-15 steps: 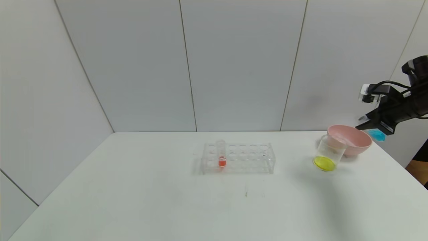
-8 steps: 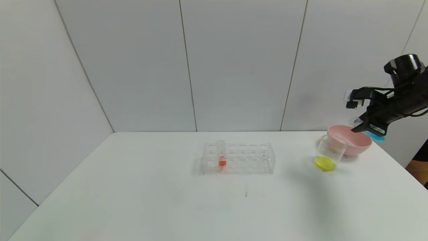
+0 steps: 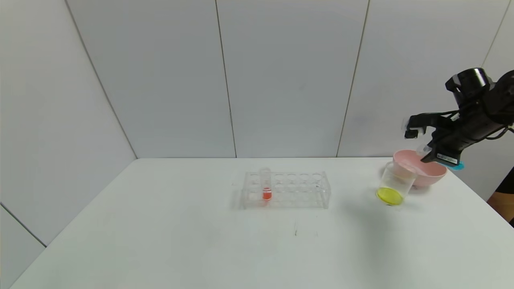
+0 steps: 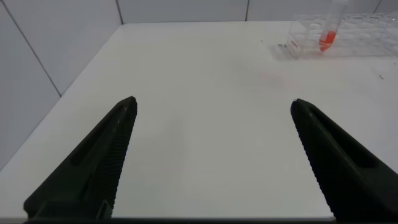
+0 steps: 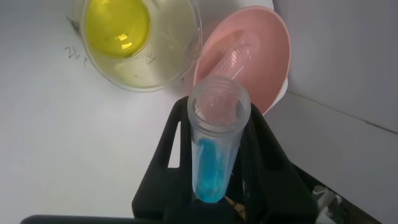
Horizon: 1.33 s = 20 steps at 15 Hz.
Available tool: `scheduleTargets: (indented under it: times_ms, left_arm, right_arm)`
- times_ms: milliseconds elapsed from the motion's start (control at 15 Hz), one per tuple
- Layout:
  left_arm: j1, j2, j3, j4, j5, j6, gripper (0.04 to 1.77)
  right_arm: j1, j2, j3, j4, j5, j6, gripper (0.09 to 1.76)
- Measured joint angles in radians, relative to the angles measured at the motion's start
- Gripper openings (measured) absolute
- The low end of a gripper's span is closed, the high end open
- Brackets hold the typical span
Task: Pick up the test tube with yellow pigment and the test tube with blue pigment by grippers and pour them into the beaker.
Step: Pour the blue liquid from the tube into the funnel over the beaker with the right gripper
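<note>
My right gripper [image 3: 434, 155] is shut on the test tube with blue pigment [image 3: 456, 165], holding it tilted in the air over the pink bowl [image 3: 431, 173]. In the right wrist view the tube [image 5: 213, 155] sits between the black fingers [image 5: 171, 140], its open mouth pointing at the bowl [image 5: 264, 68], and the blue liquid lies along its lower wall. The beaker [image 3: 395, 182] stands on the table just in front of the bowl with yellow liquid at its bottom [image 5: 118, 25]. A clear untinted tube [image 5: 233, 59] lies in the bowl. My left gripper [image 4: 213, 106] hangs open over bare table.
A clear tube rack [image 3: 286, 189] stands mid-table with a red-tinted tube [image 3: 266, 185] in its left end; both also show far off in the left wrist view, the rack [image 4: 360, 31] and the red tube [image 4: 328, 37]. The table's right edge runs close to the right of the bowl.
My right gripper has shifted only a little, with the blue tube already by the pink bowl. The beaker, bowl and rack have not moved.
</note>
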Motion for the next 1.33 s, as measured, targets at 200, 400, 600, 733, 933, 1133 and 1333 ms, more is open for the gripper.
scheduleTargets:
  times_ms: [200,400,600,733,933,1133,1333]
  left_arm:
    - [0.001,0.000,0.000,0.000,0.000,0.000,1.76]
    - [0.000,0.000,0.000,0.000,0.000,0.000,1.76]
    - [0.001,0.000,0.000,0.000,0.000,0.000,1.76]
    - [0.000,0.000,0.000,0.000,0.000,0.000,1.76]
    - [0.001,0.000,0.000,0.000,0.000,0.000,1.76]
    - [0.001,0.000,0.000,0.000,0.000,0.000,1.76]
    - [0.000,0.000,0.000,0.000,0.000,0.000,1.76]
  right_arm:
    - [0.008,0.003,0.000,0.005,-0.050,-0.016,0.51]
    - [0.017,0.003,0.000,0.007,-0.071,-0.025,0.51]
    - [0.029,0.005,0.000,0.006,-0.114,-0.039,0.51]
    - [0.038,0.007,0.000,0.005,-0.146,-0.049,0.51]
    - [0.052,0.009,0.000,0.005,-0.201,-0.069,0.51]
    - [0.065,0.011,0.000,0.000,-0.247,-0.089,0.51]
    - [0.076,0.016,0.000,-0.006,-0.254,-0.100,0.51]
